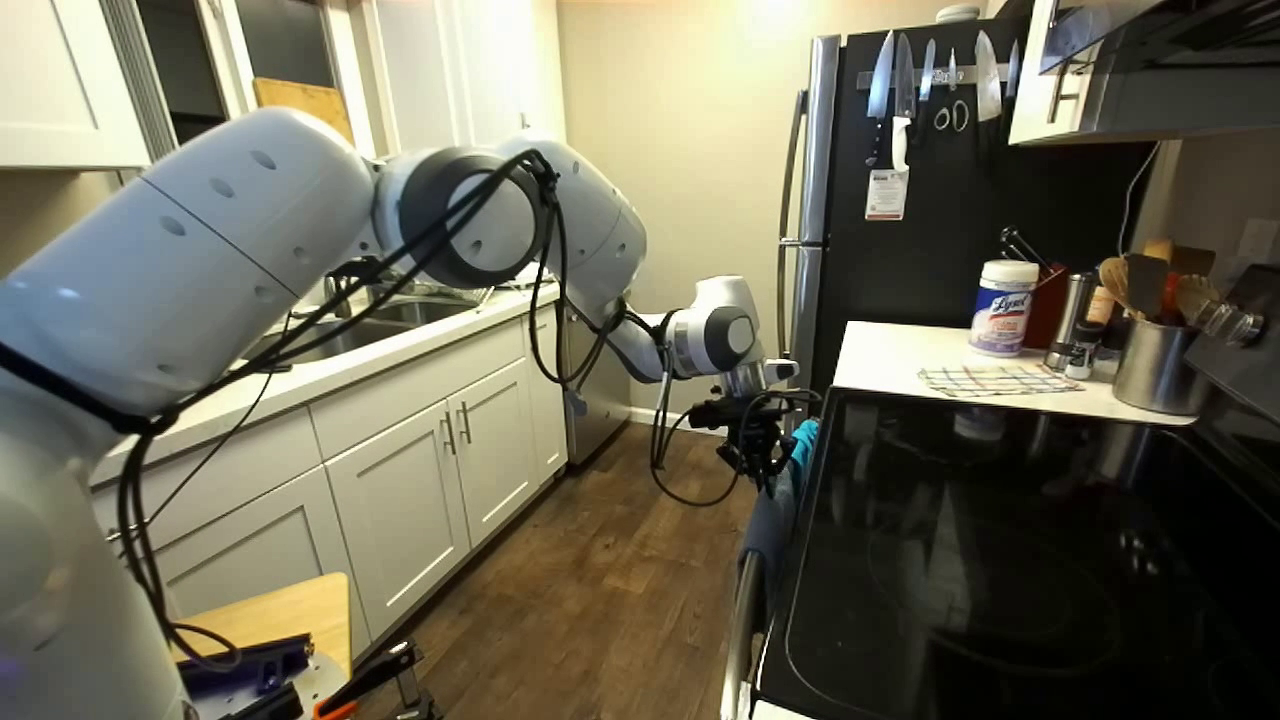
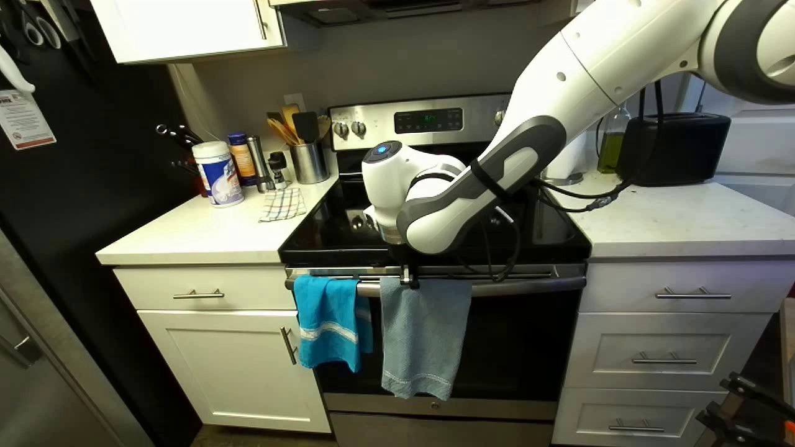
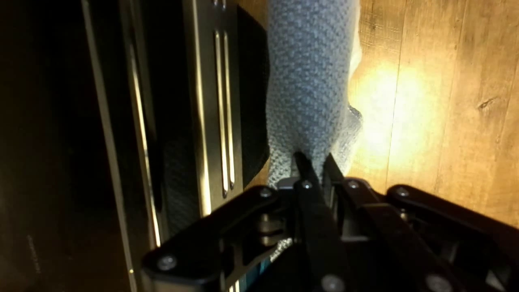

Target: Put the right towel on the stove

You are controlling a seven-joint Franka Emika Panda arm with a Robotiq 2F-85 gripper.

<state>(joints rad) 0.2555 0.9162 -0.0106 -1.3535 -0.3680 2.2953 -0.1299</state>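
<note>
The grey-blue towel (image 2: 425, 338) hangs over the oven handle (image 2: 528, 286), right of a turquoise towel (image 2: 329, 323) in an exterior view. The grey-blue towel also shows in an exterior view (image 1: 768, 525) and fills the upper middle of the wrist view (image 3: 308, 73). My gripper (image 2: 408, 279) points down at the towel's top edge on the handle. In the wrist view the fingertips (image 3: 318, 164) are close together, with a gathered fold of the grey-blue towel between them. The black glass stove top (image 1: 950, 560) lies beside and above the handle.
A utensil pot (image 1: 1160, 365), a Lysol tub (image 1: 1003, 308) and a checked cloth (image 1: 1000, 380) stand or lie on the counter beside the stove. A toaster (image 2: 677, 149) stands on the opposite counter. The range hood (image 1: 1180, 90) overhangs the stove.
</note>
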